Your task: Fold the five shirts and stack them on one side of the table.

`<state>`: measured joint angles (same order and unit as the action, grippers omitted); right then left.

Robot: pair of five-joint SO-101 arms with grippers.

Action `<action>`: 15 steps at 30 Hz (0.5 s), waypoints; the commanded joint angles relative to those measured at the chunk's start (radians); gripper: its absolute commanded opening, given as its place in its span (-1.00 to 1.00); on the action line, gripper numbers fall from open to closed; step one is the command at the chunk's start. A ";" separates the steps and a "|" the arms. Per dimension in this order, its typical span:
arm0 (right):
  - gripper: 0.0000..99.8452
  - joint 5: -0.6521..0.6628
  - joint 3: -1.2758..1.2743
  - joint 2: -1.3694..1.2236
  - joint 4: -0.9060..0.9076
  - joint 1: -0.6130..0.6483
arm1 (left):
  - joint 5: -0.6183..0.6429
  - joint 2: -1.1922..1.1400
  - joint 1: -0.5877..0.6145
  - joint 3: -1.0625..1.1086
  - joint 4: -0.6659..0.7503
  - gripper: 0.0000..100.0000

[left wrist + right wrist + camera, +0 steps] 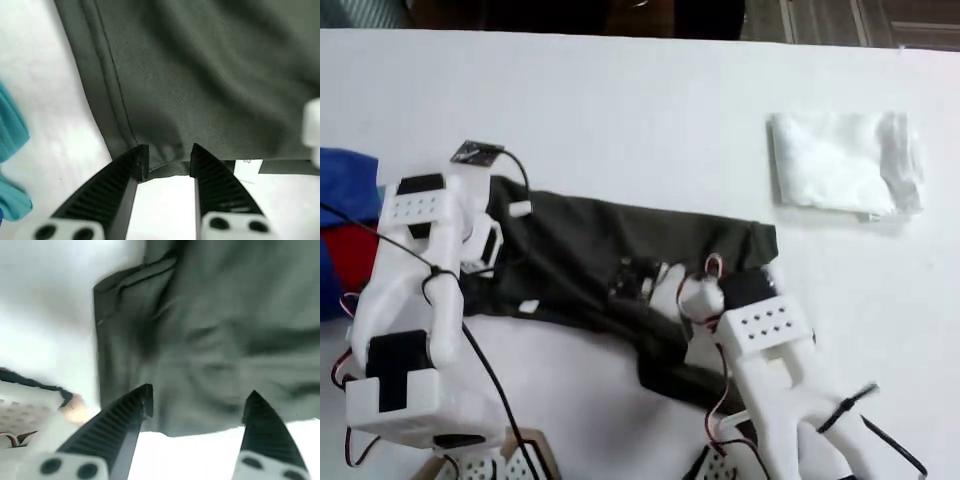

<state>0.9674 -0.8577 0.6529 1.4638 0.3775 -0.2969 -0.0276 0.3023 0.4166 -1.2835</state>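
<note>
A dark grey shirt (590, 235) lies crumpled across the middle of the white table (620, 100). My left gripper (168, 161) stands open at the shirt's (200, 75) hemmed corner, the fabric edge lying between its black fingertips (140, 160). In the high view the left gripper (500, 240) is at the shirt's left end. My right gripper (200, 400) hangs wide open just above the shirt (225, 340), near a folded edge. From above, the right gripper (655, 285) sits over the shirt's near middle. A folded white shirt (840, 160) rests at the far right.
Blue (345, 175) and red (350, 250) shirts are bunched at the table's left edge, beside the left arm. A teal cloth (10, 130) shows in the left wrist view. Bare table stretches along the back and at the near right.
</note>
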 commanded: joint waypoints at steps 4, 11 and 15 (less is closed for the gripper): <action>-0.44 -0.164 0.245 -0.064 -0.099 -0.179 | -0.003 0.044 -0.005 -0.022 0.009 -0.68; -0.98 -0.302 0.319 -0.458 -0.337 -0.234 | 0.006 -0.164 -0.126 -0.298 -0.026 -0.68; -0.94 -0.344 0.439 -0.654 -0.344 -0.246 | 0.008 -0.433 -0.164 -0.550 -0.130 -0.68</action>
<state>0.6498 -0.5186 0.1143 1.1400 0.1473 -0.2969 -0.3145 0.1672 0.0560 -1.3418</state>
